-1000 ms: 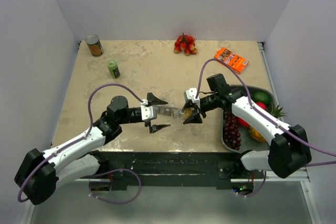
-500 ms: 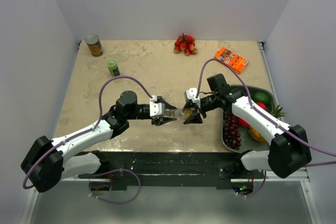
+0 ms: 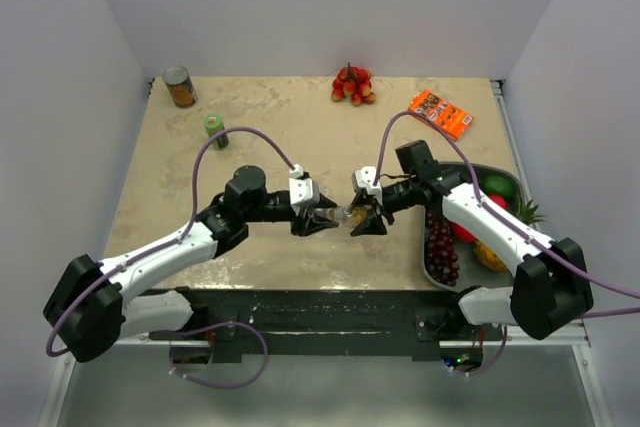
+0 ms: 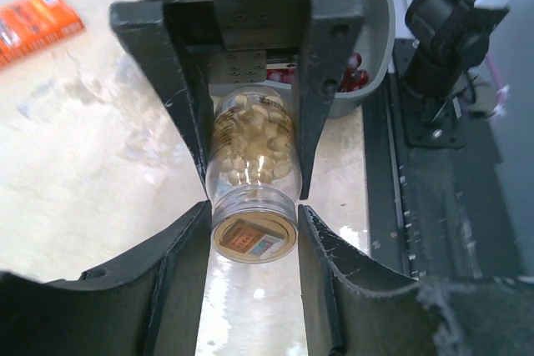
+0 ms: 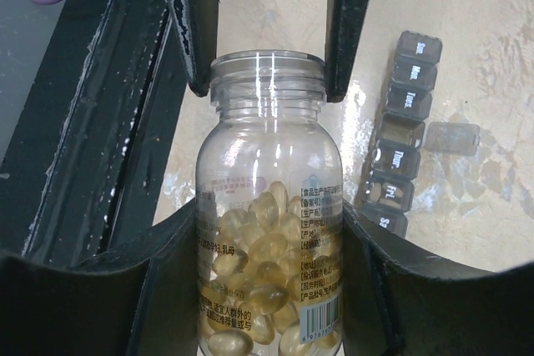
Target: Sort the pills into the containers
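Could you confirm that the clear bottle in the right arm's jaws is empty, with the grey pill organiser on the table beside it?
Not empty: the right wrist view shows the bottle holding yellow capsules. The right gripper has it in its jaws, and the pill organiser lies on the table beside it.

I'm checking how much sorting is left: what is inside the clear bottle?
The bottle holds yellow see-through capsules, piled toward its base; the part near the neck is empty. The label covers some of them, so they cannot be counted.
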Controlling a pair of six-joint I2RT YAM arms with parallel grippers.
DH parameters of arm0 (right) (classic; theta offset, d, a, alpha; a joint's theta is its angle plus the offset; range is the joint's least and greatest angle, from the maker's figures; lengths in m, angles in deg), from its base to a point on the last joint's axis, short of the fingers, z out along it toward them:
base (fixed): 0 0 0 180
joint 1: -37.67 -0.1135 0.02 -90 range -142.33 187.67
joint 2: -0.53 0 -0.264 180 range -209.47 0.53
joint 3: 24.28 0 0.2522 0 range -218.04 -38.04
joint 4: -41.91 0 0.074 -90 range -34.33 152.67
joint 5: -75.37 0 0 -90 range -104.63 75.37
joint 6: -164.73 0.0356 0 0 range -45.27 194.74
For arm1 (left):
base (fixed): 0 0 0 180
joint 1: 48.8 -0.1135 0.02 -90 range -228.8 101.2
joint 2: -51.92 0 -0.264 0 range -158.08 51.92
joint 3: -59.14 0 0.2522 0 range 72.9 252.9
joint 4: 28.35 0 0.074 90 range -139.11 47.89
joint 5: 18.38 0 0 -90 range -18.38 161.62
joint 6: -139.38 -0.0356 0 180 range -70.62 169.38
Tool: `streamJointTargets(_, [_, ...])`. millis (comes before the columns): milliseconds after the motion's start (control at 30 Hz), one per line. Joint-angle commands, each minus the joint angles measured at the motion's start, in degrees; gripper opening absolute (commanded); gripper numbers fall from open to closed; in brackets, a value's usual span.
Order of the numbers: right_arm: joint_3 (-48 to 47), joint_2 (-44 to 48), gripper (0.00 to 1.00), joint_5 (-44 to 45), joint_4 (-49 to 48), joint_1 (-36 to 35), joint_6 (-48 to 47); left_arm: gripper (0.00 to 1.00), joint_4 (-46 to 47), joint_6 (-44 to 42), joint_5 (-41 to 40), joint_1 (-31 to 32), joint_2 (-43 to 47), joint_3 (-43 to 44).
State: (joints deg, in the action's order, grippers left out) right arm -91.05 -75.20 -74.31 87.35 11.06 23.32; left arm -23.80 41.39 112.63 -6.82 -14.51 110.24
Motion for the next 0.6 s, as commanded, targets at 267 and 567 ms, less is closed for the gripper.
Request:
streamJointTargets(267, [-0.6,1.02,0.0,0.35,-4.17,-0.37,2.46,0.0,2.7,53.54,-2.78,-4.0,-3.45,2.58])
streamJointTargets(567, [-0.42,1.02,0.0,1.06,-5.23,-0.28,3.78,0.0,-5.06,74.59,-6.03,-5.5,-1.86,2.65])
